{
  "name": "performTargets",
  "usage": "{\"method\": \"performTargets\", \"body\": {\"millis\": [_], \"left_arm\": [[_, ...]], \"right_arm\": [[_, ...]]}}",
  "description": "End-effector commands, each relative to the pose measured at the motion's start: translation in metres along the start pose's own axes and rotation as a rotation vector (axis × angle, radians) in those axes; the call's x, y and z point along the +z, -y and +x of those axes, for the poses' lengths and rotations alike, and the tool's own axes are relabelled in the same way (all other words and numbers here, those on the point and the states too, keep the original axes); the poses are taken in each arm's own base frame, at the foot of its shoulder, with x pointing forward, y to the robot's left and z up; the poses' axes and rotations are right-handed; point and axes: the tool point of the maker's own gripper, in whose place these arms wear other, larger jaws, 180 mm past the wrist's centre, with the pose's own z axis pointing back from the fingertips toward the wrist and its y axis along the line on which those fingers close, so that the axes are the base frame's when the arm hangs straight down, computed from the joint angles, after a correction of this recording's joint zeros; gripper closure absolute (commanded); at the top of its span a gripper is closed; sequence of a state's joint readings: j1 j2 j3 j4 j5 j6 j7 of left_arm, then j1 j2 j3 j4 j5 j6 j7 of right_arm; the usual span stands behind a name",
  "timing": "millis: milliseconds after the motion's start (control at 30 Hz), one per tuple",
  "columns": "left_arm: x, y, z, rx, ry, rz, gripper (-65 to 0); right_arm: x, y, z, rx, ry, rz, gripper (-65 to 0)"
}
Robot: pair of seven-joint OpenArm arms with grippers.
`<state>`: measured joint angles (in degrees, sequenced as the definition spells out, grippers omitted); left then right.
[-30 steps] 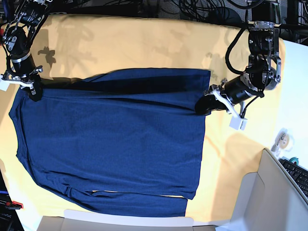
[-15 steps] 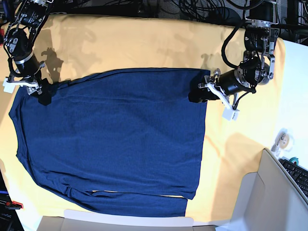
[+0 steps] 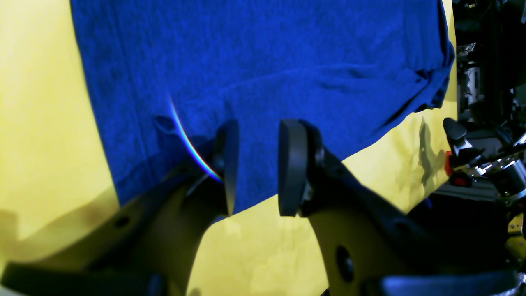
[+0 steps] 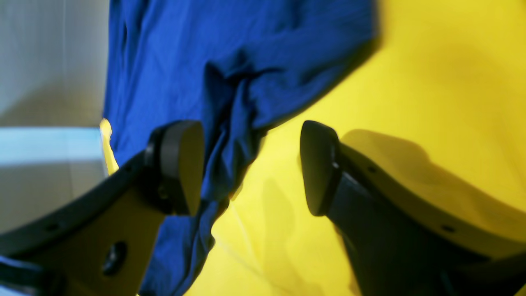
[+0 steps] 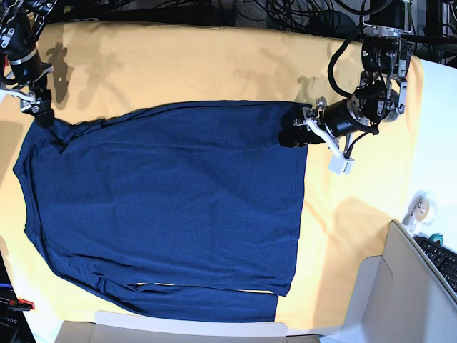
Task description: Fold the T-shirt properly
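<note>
The dark navy T-shirt (image 5: 164,207) lies spread flat on the yellow-orange cloth (image 5: 214,64). My left gripper (image 5: 289,136) hovers well above the shirt's far right corner. In the left wrist view the left gripper (image 3: 252,164) has its jaws a little apart, with the shirt (image 3: 254,61) edge lying under them, not pinched. My right gripper (image 5: 41,114) is at the shirt's far left corner. In the right wrist view the right gripper (image 4: 250,164) is wide open, and rumpled shirt fabric (image 4: 230,82) lies beside one finger (image 4: 181,164).
A cardboard box (image 5: 385,300) stands at the front right, with a keyboard (image 5: 443,261) and a small roll (image 5: 421,209) beside it on the white table. Cables lie along the back edge. A low box edge (image 5: 186,329) runs along the front.
The raised fold along the shirt's far edge has been laid flat. Both grippers have let go of it. The right arm has moved back and up, and the left gripper has shifted back.
</note>
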<state>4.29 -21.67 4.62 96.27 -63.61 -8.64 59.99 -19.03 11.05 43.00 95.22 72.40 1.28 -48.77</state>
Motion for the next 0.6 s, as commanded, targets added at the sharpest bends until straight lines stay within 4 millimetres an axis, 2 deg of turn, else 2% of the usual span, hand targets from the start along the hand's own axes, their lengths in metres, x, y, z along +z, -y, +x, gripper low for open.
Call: {"method": "performTargets", "body": {"millis": [0,100,167,233,300,400,567], "left_arm": [[0.005,0.003,0.007,-0.017,0.023,-0.013,-17.0],[0.007,0.012,0.008,-0.036,0.028,-0.028,-17.0],[0.008,0.015,0.009,-0.047,0.032,-0.034,-17.0],[0.009,0.016,0.008,-0.049,0.020,-0.032,-17.0],[0.009,0.015,0.003,-0.049,-0.010,-0.030,-17.0],[0.010,0.015,0.001,-0.050,-0.023,-0.030,-17.0],[0.010,0.015,0.000,-0.050,-0.028,-0.030,-17.0]], "right_arm": [[0.002,-0.007,0.016,0.009,0.043,0.030,-36.8],[-0.004,0.017,0.022,-0.091,0.073,-0.036,-36.8],[-0.010,0.035,0.019,-0.181,0.073,-0.092,-36.8],[-0.016,0.044,0.014,-0.254,0.061,-0.109,-36.8],[-0.025,0.046,0.002,-0.290,0.034,-0.109,-36.8],[-0.033,0.043,-0.003,-0.307,0.021,-0.101,-36.8],[-0.046,0.039,-0.002,-0.341,0.021,-0.084,-36.8]]}}
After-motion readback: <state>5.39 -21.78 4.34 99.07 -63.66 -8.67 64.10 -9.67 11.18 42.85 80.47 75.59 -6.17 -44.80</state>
